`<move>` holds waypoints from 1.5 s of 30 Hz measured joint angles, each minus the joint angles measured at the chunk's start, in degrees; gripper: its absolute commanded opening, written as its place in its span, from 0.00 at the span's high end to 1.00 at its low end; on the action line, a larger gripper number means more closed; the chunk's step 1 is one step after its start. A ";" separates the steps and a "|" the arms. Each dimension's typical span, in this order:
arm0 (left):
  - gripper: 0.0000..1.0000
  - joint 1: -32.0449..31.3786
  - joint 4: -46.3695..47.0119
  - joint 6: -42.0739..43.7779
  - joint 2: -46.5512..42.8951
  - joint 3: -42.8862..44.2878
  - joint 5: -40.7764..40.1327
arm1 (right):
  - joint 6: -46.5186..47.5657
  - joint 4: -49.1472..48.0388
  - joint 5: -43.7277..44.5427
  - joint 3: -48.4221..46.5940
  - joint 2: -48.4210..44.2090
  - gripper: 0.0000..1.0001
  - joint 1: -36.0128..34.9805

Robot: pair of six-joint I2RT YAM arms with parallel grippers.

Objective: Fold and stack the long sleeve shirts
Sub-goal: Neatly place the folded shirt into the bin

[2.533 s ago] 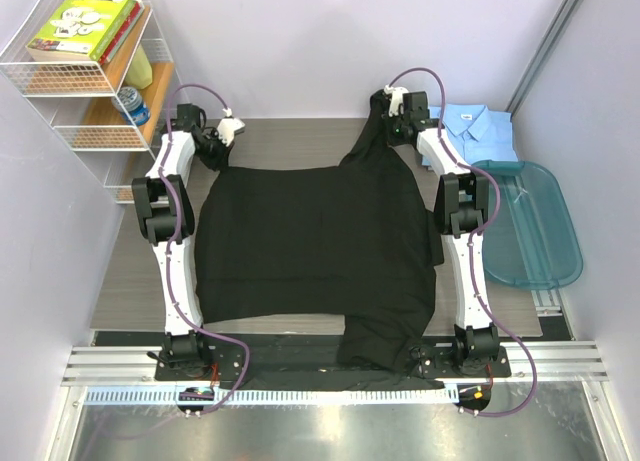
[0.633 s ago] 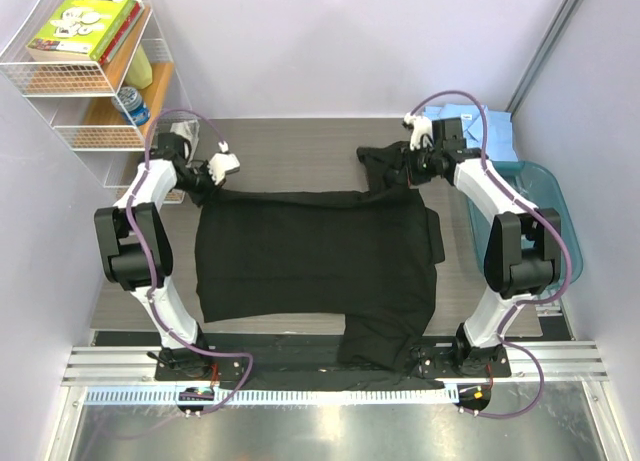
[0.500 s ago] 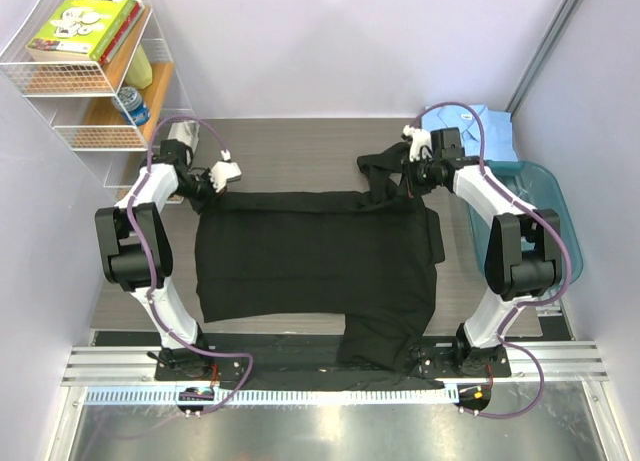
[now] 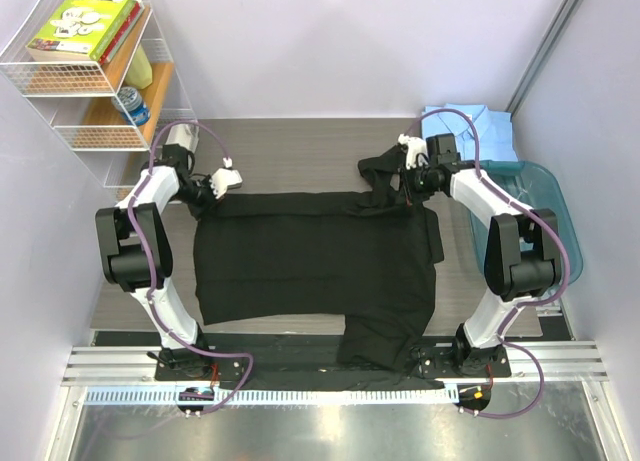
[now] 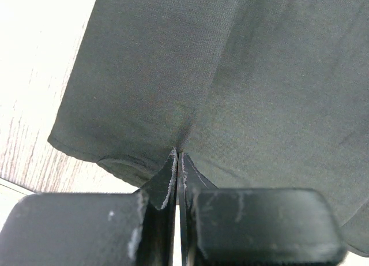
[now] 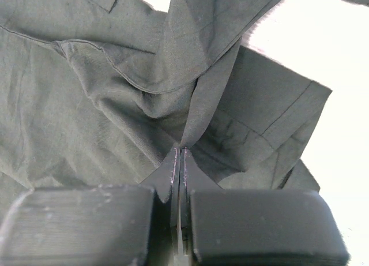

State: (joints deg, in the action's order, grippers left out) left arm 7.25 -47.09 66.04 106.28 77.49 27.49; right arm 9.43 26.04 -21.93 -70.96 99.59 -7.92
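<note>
Folding black shirt (image 4: 315,261) — flat mid-tabletop (image 4: 300,146), part draping over near edge | left pincer (image 5: 177,159) shut on far-left edge | right pincer (image 6: 180,153) shut on bunched far-right cloth | soft, limp, light — take by edges | blue shirt (image 4: 495,126) far right.

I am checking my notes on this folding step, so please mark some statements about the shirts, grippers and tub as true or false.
1. The left gripper is shut on the black shirt. True.
2. The right gripper is open. False: it is shut on the black shirt.
3. The blue shirt lies in the tub. False: it lies on the table, beyond the tub.
4. Books lie on the shelf. True.
</note>
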 measured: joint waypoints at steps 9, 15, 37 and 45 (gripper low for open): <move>1.00 -0.11 -1.18 0.57 0.02 -0.66 -1.81 | 1.36 1.14 -0.13 2.10 -0.33 0.91 -0.37; 0.48 -0.17 -2.58 1.44 0.90 -1.11 -3.08 | 3.21 6.21 -1.55 3.06 0.15 0.34 -1.73; 0.21 -0.66 5.57 -19.67 -9.29 5.79 14.14 | 6.69 14.69 9.99 -51.25 36.46 0.38 2.99; 0.19 -1.49 6.64 -20.96 -9.33 4.68 14.01 | 4.94 14.78 14.05 -53.64 41.20 0.33 2.16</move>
State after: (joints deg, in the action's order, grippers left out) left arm 5.76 -40.45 45.08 96.95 82.17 41.50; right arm 14.37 40.82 -7.88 -124.60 140.79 -5.76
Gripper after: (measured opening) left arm 0.809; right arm 0.659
